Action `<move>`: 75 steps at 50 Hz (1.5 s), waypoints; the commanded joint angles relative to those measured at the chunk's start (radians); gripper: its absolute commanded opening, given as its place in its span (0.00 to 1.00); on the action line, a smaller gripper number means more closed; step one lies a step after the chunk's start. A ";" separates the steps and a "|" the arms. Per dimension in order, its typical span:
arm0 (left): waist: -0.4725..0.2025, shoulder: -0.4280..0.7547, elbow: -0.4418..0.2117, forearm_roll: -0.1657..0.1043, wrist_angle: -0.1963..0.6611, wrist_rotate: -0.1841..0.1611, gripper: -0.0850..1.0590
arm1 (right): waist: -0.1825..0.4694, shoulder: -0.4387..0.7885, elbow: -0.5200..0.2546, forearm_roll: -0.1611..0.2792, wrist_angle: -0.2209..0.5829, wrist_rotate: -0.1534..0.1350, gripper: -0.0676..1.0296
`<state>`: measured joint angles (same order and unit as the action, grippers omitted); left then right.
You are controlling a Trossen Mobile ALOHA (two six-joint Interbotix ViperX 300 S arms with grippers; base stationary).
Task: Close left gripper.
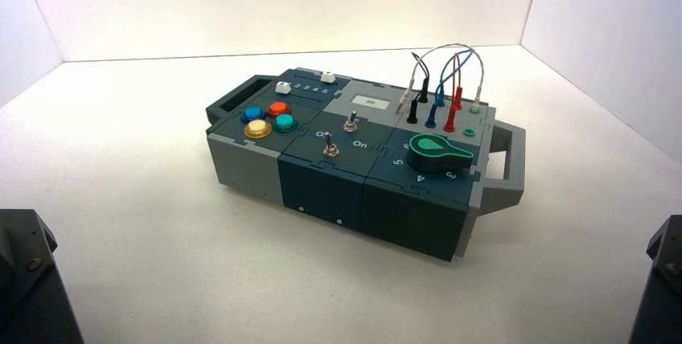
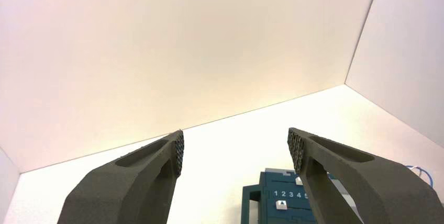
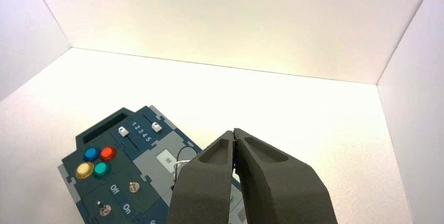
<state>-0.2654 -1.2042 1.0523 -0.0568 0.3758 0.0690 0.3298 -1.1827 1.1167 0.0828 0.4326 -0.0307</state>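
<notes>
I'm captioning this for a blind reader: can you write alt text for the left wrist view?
The left gripper is open, its two dark fingers spread wide in mid-air with nothing between them, against white walls and a white table. Beyond the fingers, a corner of the dark blue box shows a slider track numbered 1 to 5 and a white slider cap.

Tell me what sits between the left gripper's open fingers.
Nothing is held: the left gripper stands open, with only white floor and wall in the gap. Below it shows the box's slider corner; the right finger covers the rest.
</notes>
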 commanded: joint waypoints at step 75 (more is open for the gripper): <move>0.003 0.051 -0.058 0.002 0.028 0.003 0.05 | -0.002 -0.003 -0.018 0.020 -0.015 0.002 0.04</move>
<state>-0.2669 -1.1582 1.0078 -0.0568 0.4080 0.0736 0.3298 -1.1934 1.1167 0.0966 0.4295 -0.0307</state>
